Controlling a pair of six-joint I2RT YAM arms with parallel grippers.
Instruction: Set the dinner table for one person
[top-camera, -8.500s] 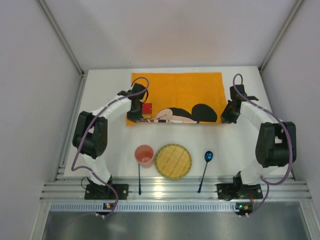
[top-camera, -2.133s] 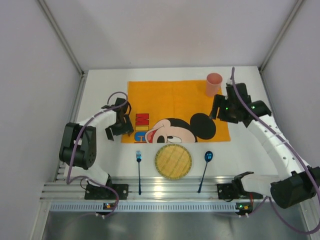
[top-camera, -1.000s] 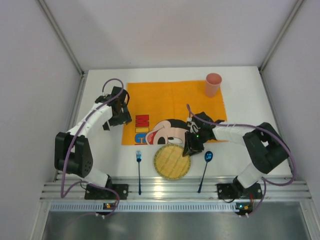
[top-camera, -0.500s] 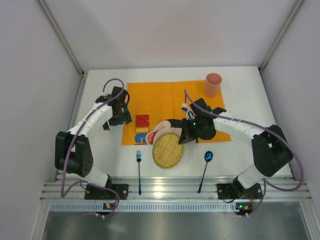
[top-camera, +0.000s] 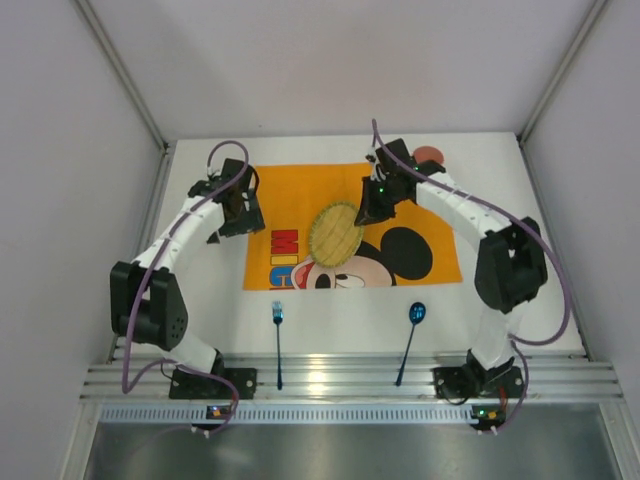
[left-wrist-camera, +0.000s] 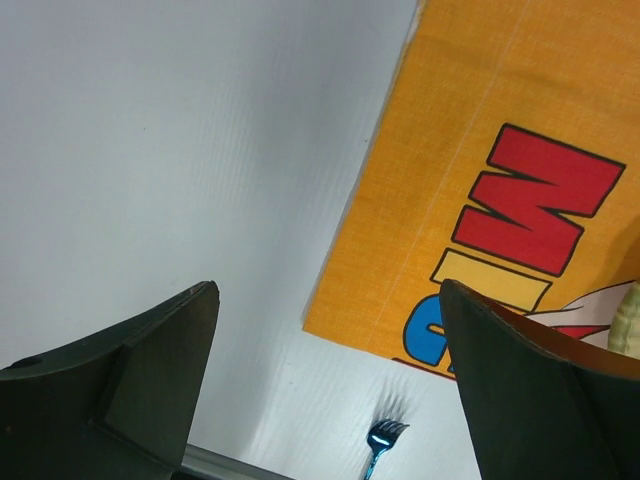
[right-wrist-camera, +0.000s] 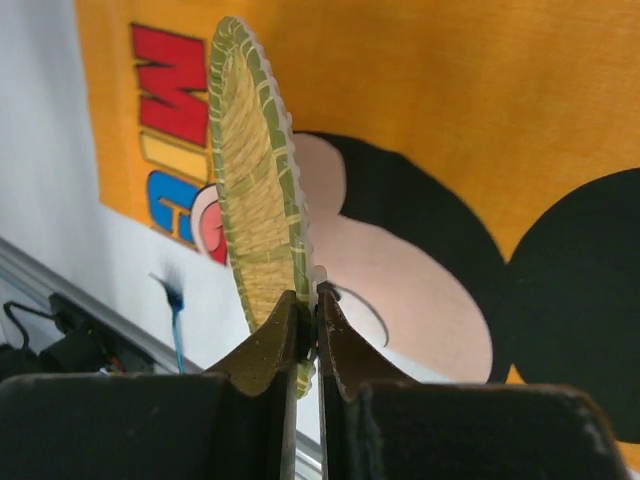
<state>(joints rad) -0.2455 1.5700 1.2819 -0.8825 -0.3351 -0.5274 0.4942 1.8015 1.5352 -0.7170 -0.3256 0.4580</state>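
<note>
— White desk (top-camera: 215, 300) between grey walls (top-camera: 300, 70), orange mat (top-camera: 300, 190) across its far half; spot anything new?
— Yes; lifted the plate (top-camera: 334, 232) from its old place at the near edge; carrying it over the mat's middle, above the mouse's face (right-wrist-camera: 400, 290), clear of the desk.
— Gripped well?
— Seems so; clamped on the woven rim by the right jaws, shut tight; tipped nearly on edge ahead of them.
— And the left jaws?
— Spread wide, gripping nothing; hovering by the mat's left edge, beside the red letters (left-wrist-camera: 535, 200).
— Cup (top-camera: 430, 155)?
— Parked at the mat's far right corner a while back; mostly hidden behind the right arm (top-camera: 455, 205).
— Fork (top-camera: 278, 312) and spoon (top-camera: 417, 313)?
— Unmoved on bare desk near the front, well apart, just below the mat.
— Meaning for the setting?
— Roughly halfway, at a guess; cup placed, plate in transit, cutlery untouched; next, probably, lay the plate flat on the mat's centre, then bring fork and spoon to either side; worth levelling before release; risk of slipping from so thin a pinch.
</note>
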